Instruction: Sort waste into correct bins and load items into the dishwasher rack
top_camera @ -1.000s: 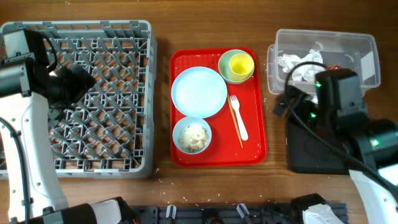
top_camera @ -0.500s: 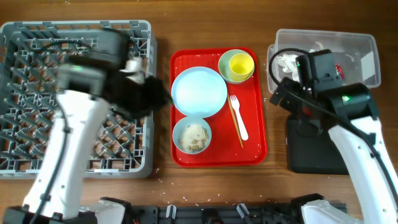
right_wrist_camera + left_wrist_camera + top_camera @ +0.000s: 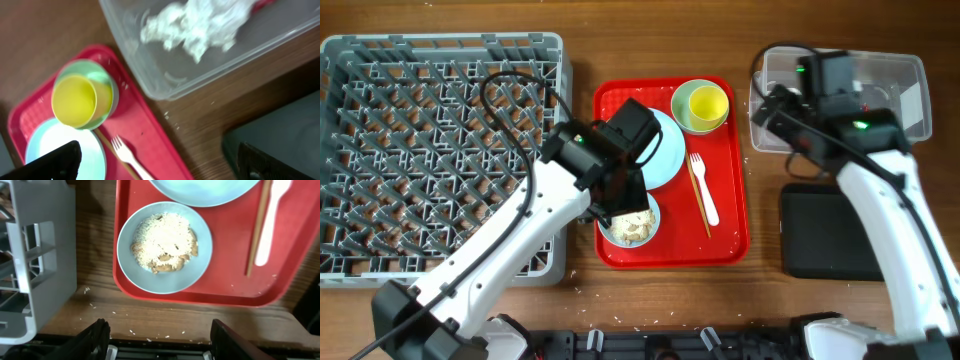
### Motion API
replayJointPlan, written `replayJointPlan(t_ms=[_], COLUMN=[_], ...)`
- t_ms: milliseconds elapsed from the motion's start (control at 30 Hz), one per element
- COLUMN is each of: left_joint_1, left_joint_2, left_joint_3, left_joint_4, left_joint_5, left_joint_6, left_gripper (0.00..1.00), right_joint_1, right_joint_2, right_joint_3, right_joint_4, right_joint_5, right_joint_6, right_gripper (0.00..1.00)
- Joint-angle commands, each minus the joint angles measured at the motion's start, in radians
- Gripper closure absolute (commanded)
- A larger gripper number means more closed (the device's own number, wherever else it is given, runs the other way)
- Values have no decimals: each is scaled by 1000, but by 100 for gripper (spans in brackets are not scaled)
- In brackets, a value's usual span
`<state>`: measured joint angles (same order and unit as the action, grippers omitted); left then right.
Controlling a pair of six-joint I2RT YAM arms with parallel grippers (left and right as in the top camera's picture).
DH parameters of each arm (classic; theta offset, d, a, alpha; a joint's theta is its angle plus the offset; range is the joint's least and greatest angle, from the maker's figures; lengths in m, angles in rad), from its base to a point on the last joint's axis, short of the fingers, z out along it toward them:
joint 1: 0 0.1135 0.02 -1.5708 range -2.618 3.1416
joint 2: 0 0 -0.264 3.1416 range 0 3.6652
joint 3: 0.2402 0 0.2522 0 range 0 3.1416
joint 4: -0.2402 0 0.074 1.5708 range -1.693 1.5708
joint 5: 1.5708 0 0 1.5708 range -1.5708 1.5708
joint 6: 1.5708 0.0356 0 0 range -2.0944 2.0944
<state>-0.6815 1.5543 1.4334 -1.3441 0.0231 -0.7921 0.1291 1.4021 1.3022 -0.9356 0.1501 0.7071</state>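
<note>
The small pale blue bowl [image 3: 165,247] holds rice scraps [image 3: 162,240] on the red tray [image 3: 730,230]. My left gripper [image 3: 162,342] is open and empty, hovering above the bowl. The pale plate [image 3: 665,155], white fork [image 3: 705,195] and chopsticks [image 3: 696,195] lie beside it. The yellow cup [image 3: 75,100] sits inside the green bowl [image 3: 107,87]. My right gripper [image 3: 165,165] is open and empty above the left end of the clear tub [image 3: 165,85]. White tissue [image 3: 200,25] and a red wrapper [image 3: 260,4] lie in the tub.
The grey rack [image 3: 440,150] fills the left side; its edge shows in the left wrist view [image 3: 35,265]. The black tray [image 3: 830,235] lies in front of the clear tub [image 3: 910,95]. Loose rice grains [image 3: 132,330] dot the wood near the front edge.
My left arm has swung right from the rack to the red tray, over the small bowl. My right arm has moved back and down over the clear tub.
</note>
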Motion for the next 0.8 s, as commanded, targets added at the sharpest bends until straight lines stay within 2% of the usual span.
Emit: replayJointPlan(t_ms=[0, 67, 167, 233, 300, 333, 500, 600, 700, 767], left_joint_1=[-34, -86, -147, -179, -200, -208, -246, -246, -246, -248], left_joint_2=[6, 11, 35, 69, 111, 145, 248, 273, 275, 275], left_joint_3=[-68, -82, -82, -82, -82, -82, -82, -82, -87, -102], left_joint_4=[63, 112, 183, 187, 188, 198, 263, 253, 278, 299], left_joint_5=[3, 3, -3, -58, -74, -74, -101, -187, -273, -260], left_joint_6=[-30, -31, -39, -88, -88, -88, -125, -186, -185, -214], left_gripper=[31, 30, 28, 30, 31, 37, 51, 51, 51, 58], right_joint_1=[-113, -212, -300, -307, -307, -307, -307, -307, -307, -307], right_joint_2=[-102, -137, -140, -138, -138, -138, -138, -138, -138, -138], right_joint_3=[13, 13, 13, 13, 13, 13, 13, 13, 13, 13], right_joint_4=[0, -12, -64, -73, -71, -72, -72, -71, -71, -71], right_joint_5=[82, 128, 121, 120, 120, 120, 120, 120, 120, 120], right_joint_6=[-167, -290, -289, -288, -288, -288, -288, -288, -288, -288], right_gripper=[0, 0, 0, 0, 0, 0, 0, 0, 0, 0])
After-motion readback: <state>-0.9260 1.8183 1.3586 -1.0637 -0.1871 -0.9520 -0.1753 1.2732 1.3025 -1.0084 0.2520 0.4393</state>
